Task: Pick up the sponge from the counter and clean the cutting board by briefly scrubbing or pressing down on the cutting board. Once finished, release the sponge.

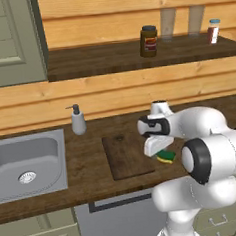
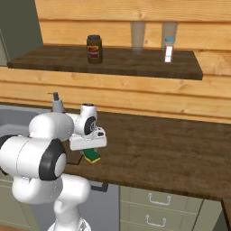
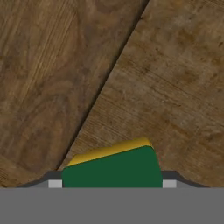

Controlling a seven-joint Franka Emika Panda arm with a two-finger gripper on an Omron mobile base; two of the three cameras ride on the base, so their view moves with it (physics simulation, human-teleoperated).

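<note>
The sponge [image 3: 111, 168], yellow with a dark green top, sits between my two fingertips [image 3: 54, 183] in the hand view, and both tips touch its sides. In the left base view the sponge [image 1: 166, 156] hangs under my gripper [image 1: 162, 151], just past the right edge of the cutting board [image 1: 124, 154]. That board is a dark wooden rectangle lying flat on the counter [image 1: 89, 177]. From the right base camera the sponge [image 2: 93, 156] shows below the hand [image 2: 89, 140], close above the counter [image 2: 153, 153]. A straight seam between two wood surfaces runs diagonally through the hand view.
A steel sink [image 1: 23, 167] is set in the counter at the left, with a soap dispenser [image 1: 78, 120] to the right of it. A shelf [image 1: 135, 56] above holds a dark jar [image 1: 148, 41] and a small shaker [image 1: 213, 31]. My own arm [image 1: 213, 152] stands right of the board.
</note>
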